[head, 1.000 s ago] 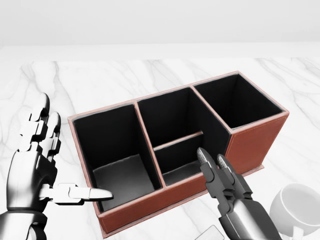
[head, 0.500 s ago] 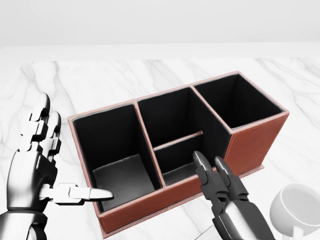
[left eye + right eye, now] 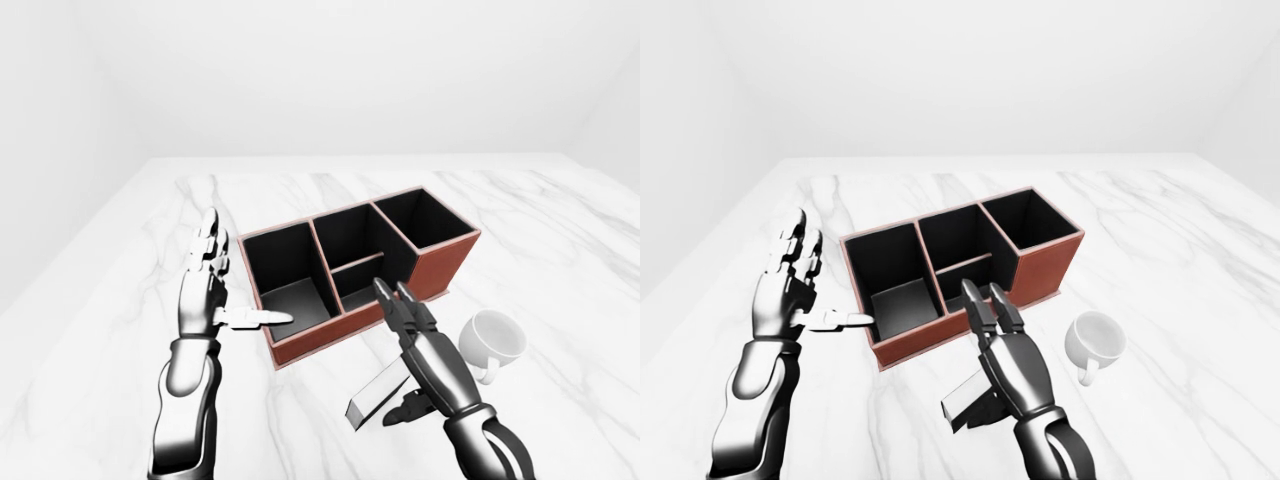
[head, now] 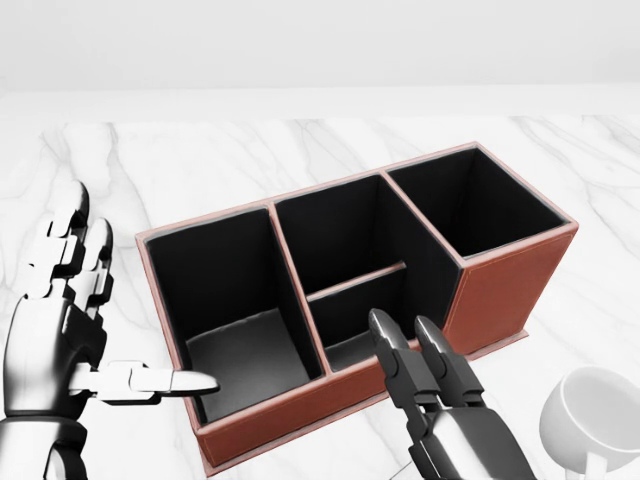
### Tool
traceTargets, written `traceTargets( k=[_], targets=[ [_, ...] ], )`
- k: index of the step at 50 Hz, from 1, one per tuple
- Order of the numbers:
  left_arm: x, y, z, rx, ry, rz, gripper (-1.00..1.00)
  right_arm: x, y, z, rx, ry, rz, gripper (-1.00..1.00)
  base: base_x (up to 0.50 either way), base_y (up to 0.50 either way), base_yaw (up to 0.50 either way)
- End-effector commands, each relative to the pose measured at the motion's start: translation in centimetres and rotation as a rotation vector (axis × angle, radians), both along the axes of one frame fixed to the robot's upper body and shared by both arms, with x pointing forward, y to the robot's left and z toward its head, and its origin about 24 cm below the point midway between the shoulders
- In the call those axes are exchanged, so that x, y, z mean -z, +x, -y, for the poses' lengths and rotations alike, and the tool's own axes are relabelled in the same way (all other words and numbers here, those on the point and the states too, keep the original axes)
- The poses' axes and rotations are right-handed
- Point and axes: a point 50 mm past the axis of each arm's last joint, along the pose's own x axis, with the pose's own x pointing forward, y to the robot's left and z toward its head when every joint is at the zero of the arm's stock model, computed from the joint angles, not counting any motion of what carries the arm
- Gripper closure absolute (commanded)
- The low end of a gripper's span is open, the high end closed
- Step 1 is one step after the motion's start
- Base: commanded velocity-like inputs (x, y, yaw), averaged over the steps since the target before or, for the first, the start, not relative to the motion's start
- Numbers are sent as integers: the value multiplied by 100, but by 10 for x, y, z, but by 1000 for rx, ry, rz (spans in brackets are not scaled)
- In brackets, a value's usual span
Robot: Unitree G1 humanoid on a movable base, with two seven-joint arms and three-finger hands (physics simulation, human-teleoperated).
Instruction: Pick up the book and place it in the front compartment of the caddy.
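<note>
Both robot hands were spread apart; your right robot hand [image 3: 420,335] hovered above the book [image 3: 378,397], ungrasped. Next, lower and clamp it, caddy [image 3: 440,268] just beyond.

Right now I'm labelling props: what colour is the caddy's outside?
Reddish-brown outside, black inside; the caddy shows best in the head view.

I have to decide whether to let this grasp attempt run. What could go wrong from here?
The right hand hovers open above the book, which stands upright on the table, so the fingers may slide off it. The mug sits close beside that hand and could get knocked. The left hand's thumb reaches over the caddy rim and might nudge it.
</note>
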Motion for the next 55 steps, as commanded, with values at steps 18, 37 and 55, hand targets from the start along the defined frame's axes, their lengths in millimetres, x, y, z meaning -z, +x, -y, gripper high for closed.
traceTargets(
  k=[18,37,55],
  targets=[
    [-2,1,-3,-6,-1,7,-100,2,-2,-13,-49,-41,30,-100,0,0,0],
    [-1,1,-3,-8,0,5,-100,30,-4,-14,-23,-121,7,-100,0,0,0],
    [2,2,-3,-8,-1,-11,-100,40,-4,-12,-5,-158,-6,-100,0,0,0]
  ],
)
